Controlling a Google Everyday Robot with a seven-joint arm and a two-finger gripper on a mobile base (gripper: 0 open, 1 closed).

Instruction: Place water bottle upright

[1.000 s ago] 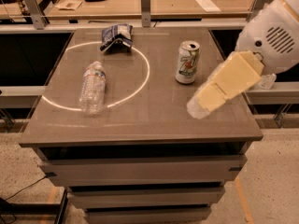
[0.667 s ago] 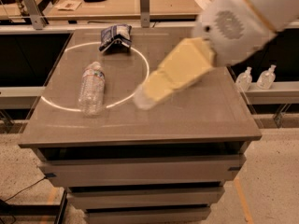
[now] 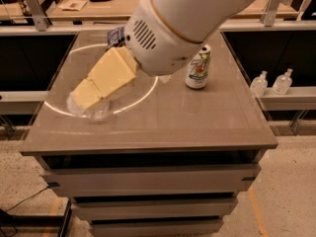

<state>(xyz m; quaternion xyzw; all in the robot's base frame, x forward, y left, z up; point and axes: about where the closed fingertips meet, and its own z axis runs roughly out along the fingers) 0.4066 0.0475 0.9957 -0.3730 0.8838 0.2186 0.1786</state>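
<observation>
The water bottle [image 3: 100,112] lies on its side at the left of the grey table [image 3: 197,122], inside a white ring of light. Only a bit of its clear plastic shows; the rest is hidden under my arm. My gripper [image 3: 81,98], pale yellow, reaches down from the big white arm [image 3: 182,23] and sits right over the bottle, well above it. It does not touch the bottle.
A green-and-white 7UP can [image 3: 198,67] stands upright right of the arm. A dark packet [image 3: 115,34] peeks out behind the arm at the back. Two small clear bottles [image 3: 270,82] stand on a ledge right of the table. Wooden benches lie behind.
My arm has swung from the right side of the table across to the left, and the gripper is now over the lying bottle. The can and bottle have not moved.
</observation>
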